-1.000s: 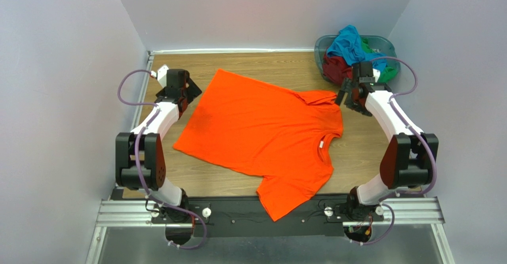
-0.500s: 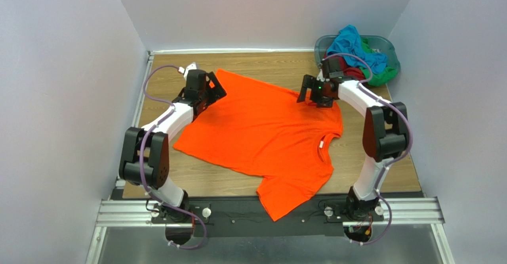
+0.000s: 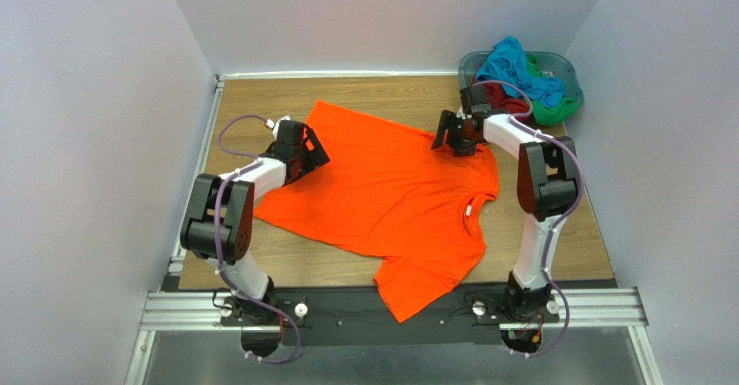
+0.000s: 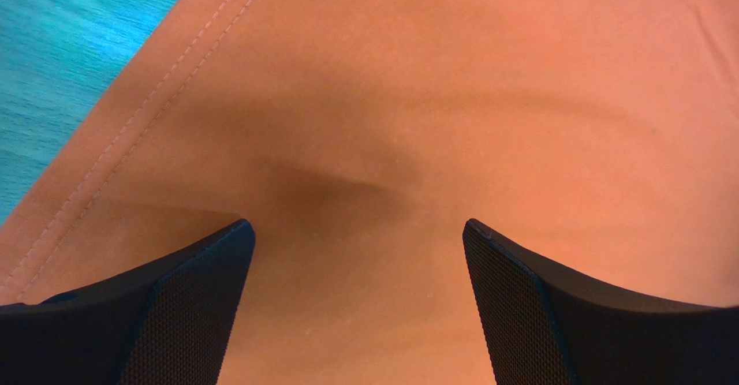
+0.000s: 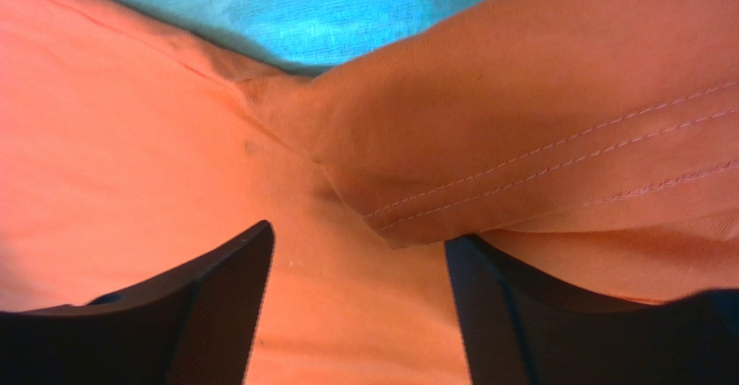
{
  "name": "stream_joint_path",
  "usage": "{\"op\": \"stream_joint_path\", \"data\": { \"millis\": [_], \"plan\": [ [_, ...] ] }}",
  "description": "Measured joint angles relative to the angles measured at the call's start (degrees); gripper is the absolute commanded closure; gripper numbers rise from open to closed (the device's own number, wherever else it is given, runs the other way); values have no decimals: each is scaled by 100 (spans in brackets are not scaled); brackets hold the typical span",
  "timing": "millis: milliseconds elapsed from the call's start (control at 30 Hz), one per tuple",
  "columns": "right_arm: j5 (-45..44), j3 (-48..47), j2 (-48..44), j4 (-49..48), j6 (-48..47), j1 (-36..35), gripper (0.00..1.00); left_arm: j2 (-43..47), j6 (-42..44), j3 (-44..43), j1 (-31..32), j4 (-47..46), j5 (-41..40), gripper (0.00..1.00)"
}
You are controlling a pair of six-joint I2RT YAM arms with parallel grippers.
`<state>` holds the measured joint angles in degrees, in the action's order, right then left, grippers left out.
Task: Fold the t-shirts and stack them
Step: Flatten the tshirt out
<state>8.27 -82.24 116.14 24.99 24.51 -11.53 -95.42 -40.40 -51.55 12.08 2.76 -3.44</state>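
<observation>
The orange t-shirt (image 3: 390,194) lies spread flat on the wooden table. My left gripper (image 3: 310,153) is open and low over its left hem edge; in the left wrist view the cloth (image 4: 434,125) fills the gap between the fingers (image 4: 182,307). My right gripper (image 3: 444,136) is open over the crumpled far sleeve (image 5: 538,143), whose folded hem lies over the right finger (image 5: 520,316). The turquoise (image 3: 512,63), dark red (image 3: 501,99) and green (image 3: 562,106) t-shirts lie piled at the back right.
A grey-blue plastic basket (image 3: 562,59) at the back right corner holds the other shirts. Bare wooden table (image 3: 260,255) shows around the orange shirt. Grey walls close in on three sides. The near sleeve hangs over the front rail (image 3: 399,303).
Both arms have swung inward from beside the shirt onto it: the left gripper to the left hem, the right gripper to the far sleeve. The shirt has not moved.
</observation>
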Motion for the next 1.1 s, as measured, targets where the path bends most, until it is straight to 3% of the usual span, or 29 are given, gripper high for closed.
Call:
{"op": "stream_joint_path", "data": {
  "millis": [33,200,300,400,733,800,900,1000,1100],
  "plan": [
    [-26,-48,42,-7,4,0,32,-39,9,0,0,7,-22,2],
    [-184,-308,238,-15,57,0,49,-66,15,15,0,-22,-109,2],
    [-337,-485,334,-15,129,0,71,-66,17,33,0,-52,-149,2],
    [-439,-737,476,-20,160,0,76,-61,28,46,4,-63,-201,2],
    [-457,-1961,1119,-52,81,0,75,52,52,160,-7,-26,-348,2],
    [-435,-2371,1410,-109,-55,0,72,79,57,184,-11,-11,-356,2],
    [-385,-3010,1908,-149,-308,0,59,131,61,232,-11,13,-365,2],
    [-354,-3456,2218,-114,-575,0,58,236,59,337,-13,31,-374,2],
    [-354,-3965,2439,-96,-868,0,49,382,59,468,-13,103,-396,2]
  ]
}}
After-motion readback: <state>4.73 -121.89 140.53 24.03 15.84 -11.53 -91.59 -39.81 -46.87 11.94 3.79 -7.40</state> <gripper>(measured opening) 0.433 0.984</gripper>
